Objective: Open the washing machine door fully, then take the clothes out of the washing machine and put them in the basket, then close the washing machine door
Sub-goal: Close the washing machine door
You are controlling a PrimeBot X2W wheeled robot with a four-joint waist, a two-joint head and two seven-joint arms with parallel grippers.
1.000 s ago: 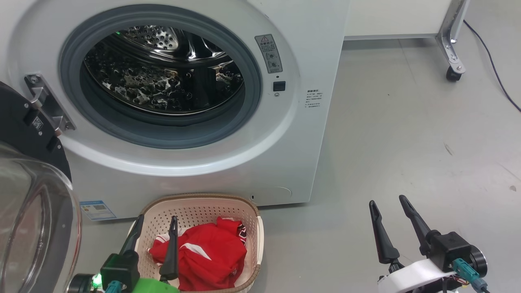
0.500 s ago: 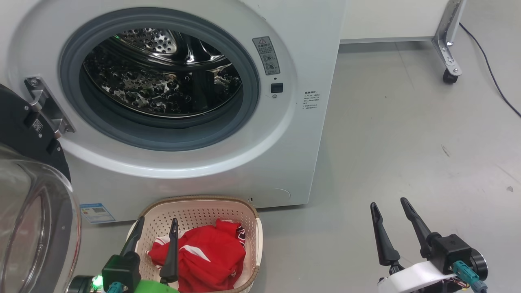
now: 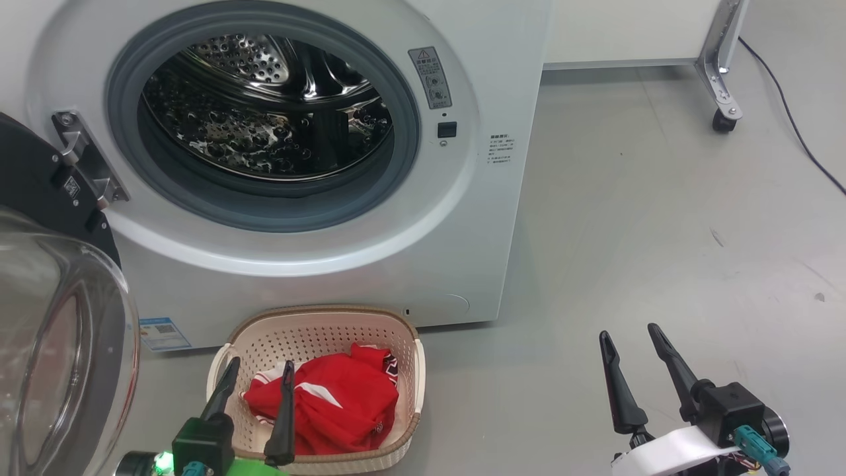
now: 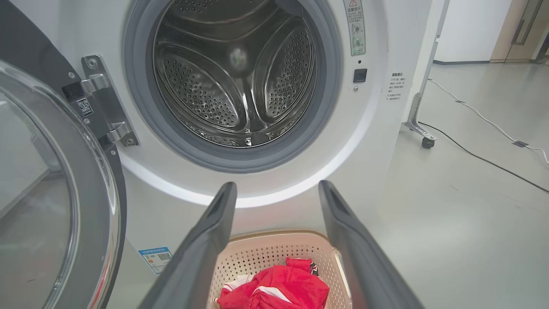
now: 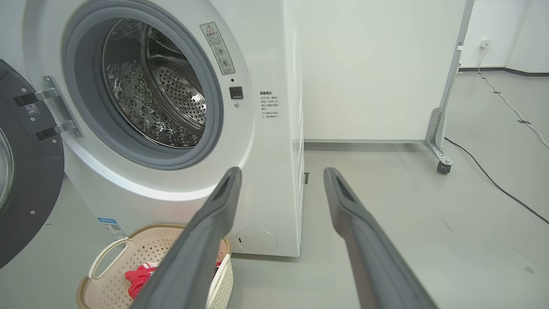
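The white washing machine (image 3: 502, 198) stands with its steel drum (image 3: 264, 112) bare. Its black washing machine door (image 3: 39, 192) hangs swung wide at the left, and the glass bowl (image 3: 59, 344) bulges toward me. The cream basket (image 3: 317, 317) sits on the floor just in front of the machine. The red clothes (image 3: 337, 403) lie inside it. My left gripper (image 3: 261, 362) is open at the basket's near left side with nothing between its fingers. My right gripper (image 3: 628, 332) is open over bare floor to the right. The left wrist view looks past the left gripper (image 4: 278, 185) at the clothes (image 4: 279, 287).
A blue label (image 3: 162, 332) is stuck low on the machine's front. At the back right stands a metal frame leg on a caster (image 3: 720, 119), and a black cable (image 3: 793, 119) runs across the grey floor. A white panel closes the back.
The head view has shifted a little. My left gripper has drawn back slightly toward the basket's near edge. The clothes stay in the basket, and the right gripper has moved too.
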